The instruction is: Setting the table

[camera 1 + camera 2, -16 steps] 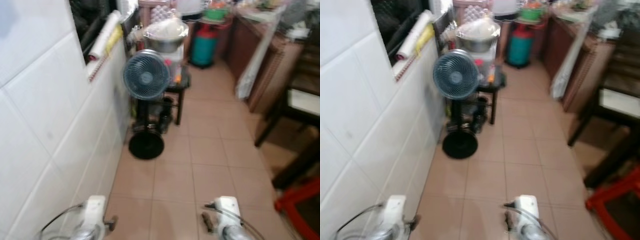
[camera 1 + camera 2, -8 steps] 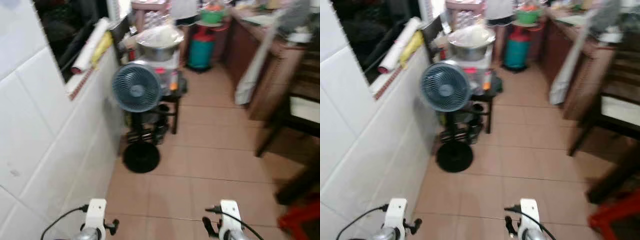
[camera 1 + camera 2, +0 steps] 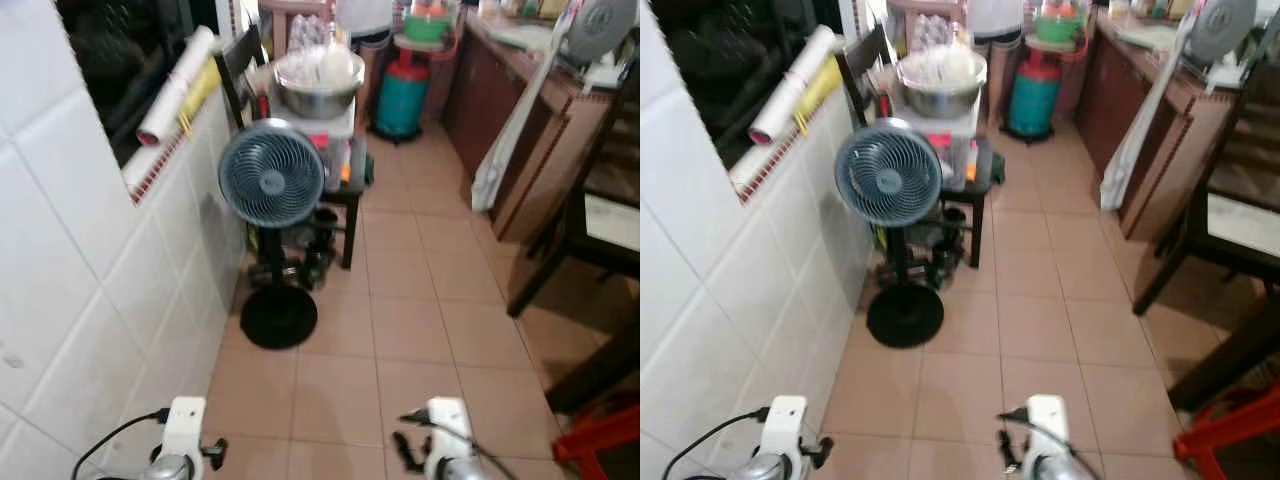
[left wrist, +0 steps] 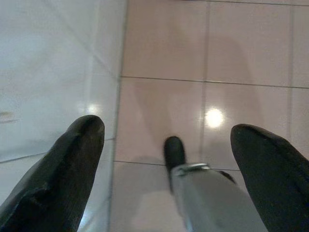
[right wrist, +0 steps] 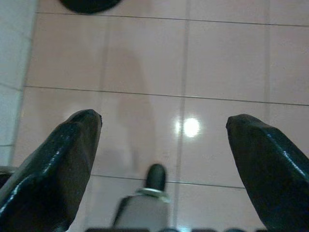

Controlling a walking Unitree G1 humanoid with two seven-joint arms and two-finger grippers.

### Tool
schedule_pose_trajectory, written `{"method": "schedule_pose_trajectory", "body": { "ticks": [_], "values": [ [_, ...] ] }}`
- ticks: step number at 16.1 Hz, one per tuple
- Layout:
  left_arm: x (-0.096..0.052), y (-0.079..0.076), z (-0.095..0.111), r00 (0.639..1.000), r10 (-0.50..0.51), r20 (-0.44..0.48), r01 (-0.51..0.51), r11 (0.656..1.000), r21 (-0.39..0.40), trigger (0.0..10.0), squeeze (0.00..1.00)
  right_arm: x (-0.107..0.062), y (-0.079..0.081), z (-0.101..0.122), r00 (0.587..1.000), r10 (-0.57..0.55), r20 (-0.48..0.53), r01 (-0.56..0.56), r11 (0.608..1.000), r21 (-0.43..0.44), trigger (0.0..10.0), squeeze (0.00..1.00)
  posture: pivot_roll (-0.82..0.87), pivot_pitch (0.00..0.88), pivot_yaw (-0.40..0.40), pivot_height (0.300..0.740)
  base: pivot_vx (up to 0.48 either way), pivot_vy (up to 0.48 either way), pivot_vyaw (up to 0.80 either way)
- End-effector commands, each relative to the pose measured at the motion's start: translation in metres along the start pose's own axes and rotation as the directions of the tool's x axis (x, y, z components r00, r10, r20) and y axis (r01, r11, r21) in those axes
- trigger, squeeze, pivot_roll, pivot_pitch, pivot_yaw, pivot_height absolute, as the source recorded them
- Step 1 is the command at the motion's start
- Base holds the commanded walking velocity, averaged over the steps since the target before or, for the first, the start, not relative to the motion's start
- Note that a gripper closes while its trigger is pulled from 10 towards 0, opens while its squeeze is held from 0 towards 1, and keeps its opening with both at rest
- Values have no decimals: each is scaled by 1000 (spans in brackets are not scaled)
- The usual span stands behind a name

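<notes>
My view has slid along the passage over the last second: the white tiled wall (image 3: 70, 300) on my left takes up less of the picture, the standing fan (image 3: 271, 178) sits a little further left of centre, and the blur of a second ago has mostly cleared — that is my own head and body moving, not the things, so I judge I am walking down this corridor rather than handling anything. Both arms hang low in front of me. My left gripper (image 4: 164, 145) points at the tiled floor (image 3: 400, 330) close by the foot of the wall, its two black fingers (image 4: 72, 159) spread wide with nothing between them; my right gripper (image 5: 161, 145) hangs over bare floor tiles, fingers (image 5: 63, 159) equally wide apart and empty. For setting the table, what matters is off to my right: a dark wooden chair (image 3: 610, 215) with a pale seat shows at the right edge of the eye views, with a red stool (image 3: 600, 440) by the lower right corner. I cannot see from here whether anything is laid on the table. Behind the fan a large steel bowl (image 3: 318, 85) rests on a plastic box on a dark chair, and a counter (image 3: 510, 60) runs along the far right — tableware may lie there, but it is too small to tell. With empty hands, my guess is I am between fetch and place.
</notes>
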State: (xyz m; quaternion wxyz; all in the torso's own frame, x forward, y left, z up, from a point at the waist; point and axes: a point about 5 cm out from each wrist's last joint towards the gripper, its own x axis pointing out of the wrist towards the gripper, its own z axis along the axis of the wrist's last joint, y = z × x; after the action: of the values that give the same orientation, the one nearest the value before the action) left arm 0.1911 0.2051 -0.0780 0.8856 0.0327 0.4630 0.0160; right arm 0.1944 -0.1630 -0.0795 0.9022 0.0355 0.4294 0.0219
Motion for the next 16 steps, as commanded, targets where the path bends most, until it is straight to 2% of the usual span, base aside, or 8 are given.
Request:
{"method": "schedule_pose_trajectory", "body": {
  "ticks": [1, 3, 4, 5, 7, 11, 16],
  "values": [
    [1, -1, 3, 1000, 3, 8, -3, 1000, 23, 10000, 0, 0, -6, 3, 1000, -15, 8, 15, 1000, 1, 10000, 0, 21, 0, -31, 740, 0, 0, 0],
    [1, -2, 8, 1000, 8, 26, -9, 999, 41, 10000, 0, 1, -5, 8, 999, -18, 29, 17, 1000, 26, 10000, 0, 24, 0, -27, 740, 0, 0, 0],
    [2, -1, 15, 999, 25, 39, -27, 998, 55, 10000, 0, 2, -6, 17, 998, -30, 53, 25, 996, 88, 10000, 0, 29, 0, -23, 740, 0, 0, 0],
    [3, 0, 19, 998, 33, 45, -35, 998, 57, 10000, 0, 3, -5, 22, 997, -31, 66, 24, 993, 112, 10000, 0, 29, 0, -19, 740, 0, 0, 0],
    [3, 1, 29, 998, 25, 62, -30, 996, 90, 10000, 0, 6, 0, 34, 995, -25, 98, 13, 993, 118, 10000, 0, 31, 0, -3, 740, 0, 0, 0],
    [4, 4, 37, 997, 24, 73, -33, 991, 133, 10000, 0, 6, 7, 31, 995, -27, 94, 12, 989, 149, 10000, 0, 37, 0, 36, 740, 0, 0, 0],
    [3, 10, 37, 997, 36, 66, -46, 985, 165, 10000, 0, 5, 5, 23, 996, -50, 74, 39, 988, 153, 10000, 0, 30, 0, 49, 740, 0, 0, 0]
  ]
}}
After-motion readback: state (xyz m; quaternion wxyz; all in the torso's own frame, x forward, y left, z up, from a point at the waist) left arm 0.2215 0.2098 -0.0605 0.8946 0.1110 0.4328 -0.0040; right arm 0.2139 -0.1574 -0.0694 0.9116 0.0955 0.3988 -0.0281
